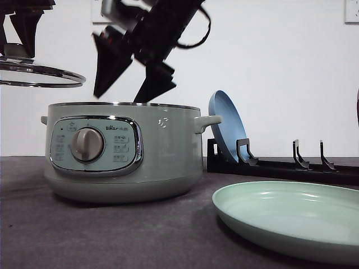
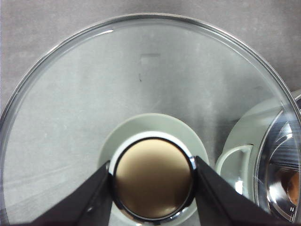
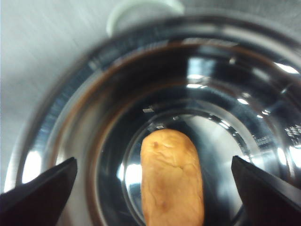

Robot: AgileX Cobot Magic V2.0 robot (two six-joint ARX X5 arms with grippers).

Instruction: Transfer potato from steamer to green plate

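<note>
Potato (image 3: 171, 176) handling governs this step: it lies on the polished floor of the steamer (image 1: 123, 154), long axis running between my right fingers in the right wrist view.

Left side: I hold the left gripper (image 2: 153, 181) clamped on the knob (image 2: 153, 179) of the glass lid (image 1: 39, 75), lifted clear and off to the left of the pot.

Centre: the right gripper (image 1: 132, 75) hangs just above the open rim, jaws spread wide, one finger (image 3: 40, 193) on each side of the potato and nothing between them yet.

I judge the potato firm, moderately light and matte-skinned, so grip should be reliable; a steamed one may be softer, so I close gently. Best hold: across the narrow middle, fingers on the long flanks, not the rounded ends. The steel floor looks slick; it may roll under uneven contact.

Right: the green plate (image 1: 291, 221) lies flat on the table, near the pot, bare. Behind it a blue plate (image 1: 227, 126) stands in a rack (image 1: 280, 162).
</note>
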